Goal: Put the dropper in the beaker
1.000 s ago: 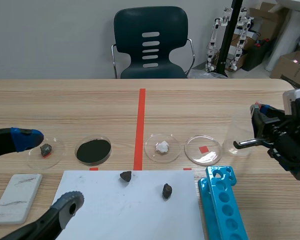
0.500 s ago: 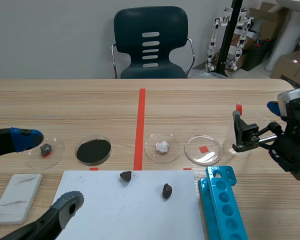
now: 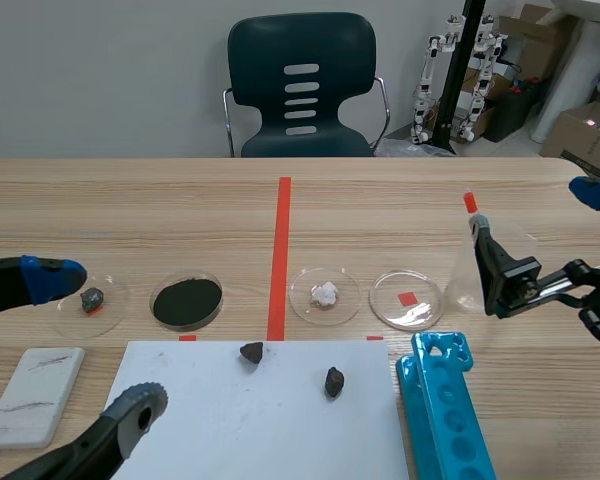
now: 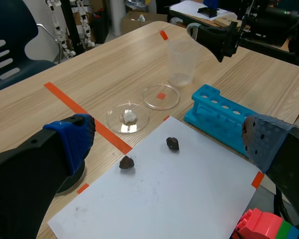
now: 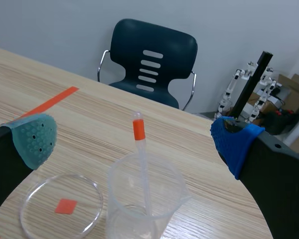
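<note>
while agape and empty, left end effector (image 4: pixel 165 147), right end effector (image 5: pixel 134 142) over wooden table (image 3: pixel 130 210), chair (image 3: pixel 300 85) beyond

The scene camera sits at the near edge of the table (image 3: pixel 130 200), raised and centred. It faces across the table toward a dark chair (image 3: pixel 302 85), and the clear beaker (image 3: pixel 462 285) stands right of centre at mid-distance. The left wrist camera looks forward and down from well to the left of the beaker, which appears small and far ahead, beyond a blue rack (image 4: pixel 209 117). The right wrist camera hangs just beside the beaker, looking down into it and on toward the chair. All three views share the beaker and the glass dish (image 3: pixel 407 298) next to it.
</note>
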`<state>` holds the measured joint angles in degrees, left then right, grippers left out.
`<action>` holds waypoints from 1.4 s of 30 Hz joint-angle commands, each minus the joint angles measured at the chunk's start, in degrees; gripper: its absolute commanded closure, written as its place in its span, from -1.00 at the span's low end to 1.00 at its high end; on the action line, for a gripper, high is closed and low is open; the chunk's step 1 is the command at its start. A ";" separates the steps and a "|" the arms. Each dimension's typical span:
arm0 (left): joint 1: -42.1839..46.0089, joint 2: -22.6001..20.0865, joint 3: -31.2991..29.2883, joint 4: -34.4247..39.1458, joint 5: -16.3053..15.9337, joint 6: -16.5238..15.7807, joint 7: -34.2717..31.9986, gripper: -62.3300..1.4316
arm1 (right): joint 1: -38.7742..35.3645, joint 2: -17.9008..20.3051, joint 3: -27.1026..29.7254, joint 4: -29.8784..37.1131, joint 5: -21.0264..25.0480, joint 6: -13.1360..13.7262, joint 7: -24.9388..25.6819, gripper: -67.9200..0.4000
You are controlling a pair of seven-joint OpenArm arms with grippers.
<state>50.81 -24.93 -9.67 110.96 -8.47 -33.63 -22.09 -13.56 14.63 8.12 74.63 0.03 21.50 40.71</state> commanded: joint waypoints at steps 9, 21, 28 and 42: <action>0.44 0.26 -0.09 0.33 -0.74 0.00 -0.76 -0.99 | -4.42 2.49 -0.04 4.50 10.10 0.66 0.57 -0.93; 0.44 0.26 -0.09 0.33 -0.74 0.00 -0.76 -0.99 | -4.39 2.49 -0.04 4.50 10.08 0.66 0.59 -0.93; 0.44 0.26 -0.09 0.33 -0.74 0.00 -0.76 -0.99 | -4.39 2.49 -0.04 4.50 10.08 0.66 0.59 -0.93; 0.44 0.26 -0.09 0.33 -0.74 0.00 -0.76 -0.99 | -4.39 2.49 -0.04 4.50 10.10 0.66 0.61 -0.93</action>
<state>50.78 -24.93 -9.67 110.96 -8.47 -33.65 -22.09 -18.92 16.67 8.12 78.91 9.52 22.11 40.45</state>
